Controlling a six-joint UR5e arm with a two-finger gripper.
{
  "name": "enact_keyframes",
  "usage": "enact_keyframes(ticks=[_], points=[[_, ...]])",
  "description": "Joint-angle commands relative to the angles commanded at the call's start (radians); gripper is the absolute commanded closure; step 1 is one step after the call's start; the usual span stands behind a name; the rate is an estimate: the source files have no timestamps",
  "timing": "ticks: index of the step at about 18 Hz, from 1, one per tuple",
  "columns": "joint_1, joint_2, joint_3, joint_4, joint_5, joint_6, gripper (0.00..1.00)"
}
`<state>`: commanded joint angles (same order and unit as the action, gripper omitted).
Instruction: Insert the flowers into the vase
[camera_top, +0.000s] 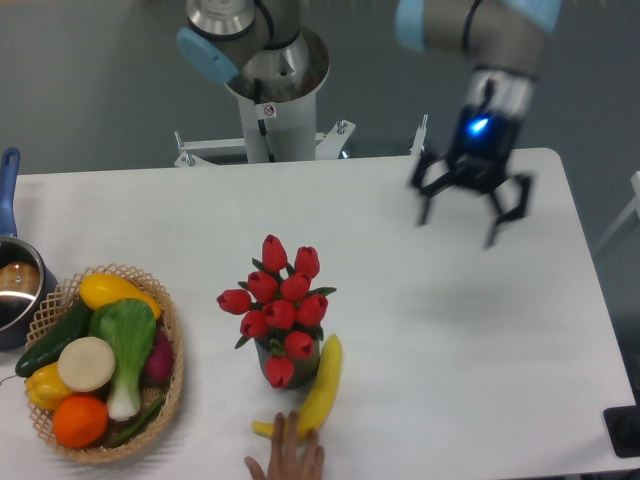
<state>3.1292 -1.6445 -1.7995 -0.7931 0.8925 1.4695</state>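
Presently the flowers (280, 305) stand in the vase (272, 357); the gripper (457, 229), fingers spread and empty, hangs well apart.

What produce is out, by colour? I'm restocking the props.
Yellow: 3 (banana, two in the basket)
Green: 3
Orange: 1
White: 1
Purple: 1
Total: 9

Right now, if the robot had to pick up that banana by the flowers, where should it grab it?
Probably mid-length on the banana, coming straight down with the open pincer closing across its narrow width. It lies flat, leaning against the vase, so the right side is freer. A person's hand is on its lower end, so I'd wait until it's gone.
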Motion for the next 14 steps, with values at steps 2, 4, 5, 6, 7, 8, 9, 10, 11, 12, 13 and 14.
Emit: enact_keyframes(ticks=[2, 4, 5, 6, 7, 8, 9, 10, 11, 12, 13, 14], points=[[0.011, 0.015, 0.029, -0.005, 0.067, 0.002, 0.00], [0.032, 0.022, 0.054, -0.037, 0.132, 0.003, 0.00], [0.034, 0.023, 0.077, -0.069, 0.144, 0.014, 0.00], [0.035, 0.025, 0.100, -0.118, 0.151, 0.044, 0.00], [0.038, 0.029, 0.117, -0.167, 0.167, 0.095, 0.00], [0.049, 0.034, 0.135, -0.210, 0.195, 0.160, 0.00], [0.072, 0.035, 0.149, -0.248, 0.228, 0.223, 0.00], [0.095, 0.035, 0.163, -0.283, 0.253, 0.286, 0.00], [0.110, 0.035, 0.178, -0.319, 0.261, 0.343, 0.00], [0.123, 0.035, 0.193, -0.354, 0.264, 0.401, 0.00], [0.135, 0.035, 0.207, -0.385, 0.282, 0.463, 0.00], [0.144, 0.038, 0.218, -0.409, 0.328, 0.521, 0.00]])
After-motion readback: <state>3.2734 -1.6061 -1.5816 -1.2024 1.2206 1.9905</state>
